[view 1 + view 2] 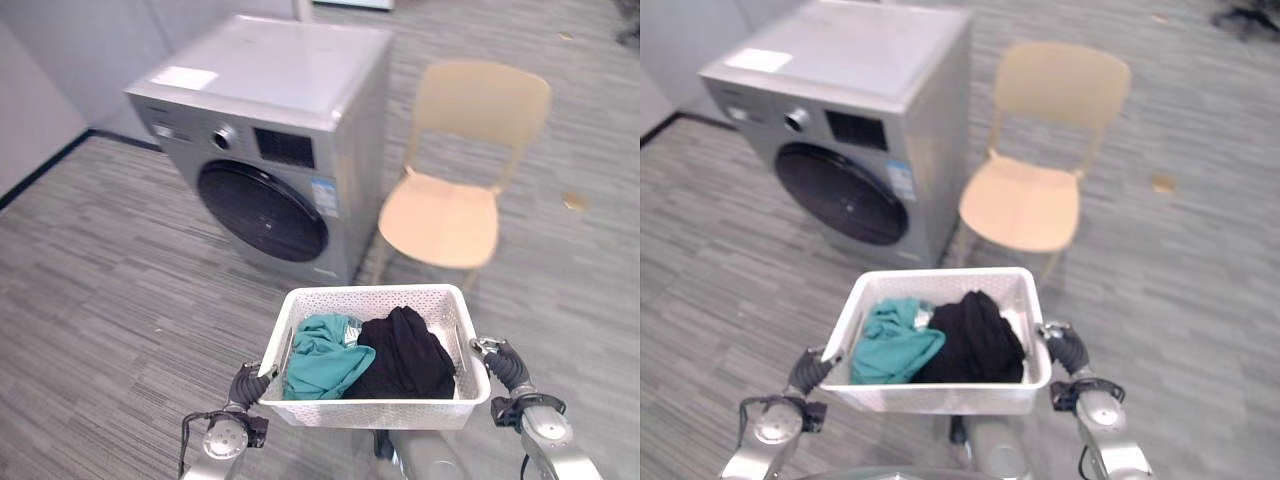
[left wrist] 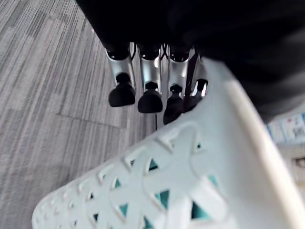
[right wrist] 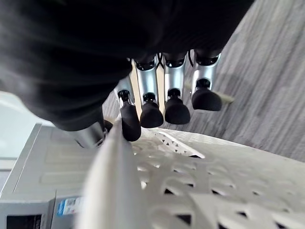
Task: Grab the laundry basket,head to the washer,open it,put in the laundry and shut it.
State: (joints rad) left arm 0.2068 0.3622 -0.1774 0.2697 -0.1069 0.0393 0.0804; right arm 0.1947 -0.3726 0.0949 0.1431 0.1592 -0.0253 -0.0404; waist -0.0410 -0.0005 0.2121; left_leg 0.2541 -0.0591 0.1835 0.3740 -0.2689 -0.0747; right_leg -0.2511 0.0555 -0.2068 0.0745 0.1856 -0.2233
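I hold a white perforated laundry basket [image 1: 375, 412] low in front of me, lifted off the floor. In it lie a teal garment [image 1: 320, 360] on the left and a black garment [image 1: 410, 355] on the right. My left hand [image 1: 248, 385] grips the left rim, and its fingers [image 2: 150, 98] curl down against the basket wall [image 2: 157, 191]. On the right rim sits my right hand [image 1: 503, 365], fingers [image 3: 176, 107] hooked over the edge [image 3: 190, 176]. Ahead on the left stands the silver washer [image 1: 270, 130] with its dark round door [image 1: 262, 212] closed.
A beige chair [image 1: 450, 215] stands right beside the washer, its seat facing me. Grey striped carpet [image 1: 100, 300] stretches between me and the washer. A pale wall [image 1: 40, 100] runs along the far left.
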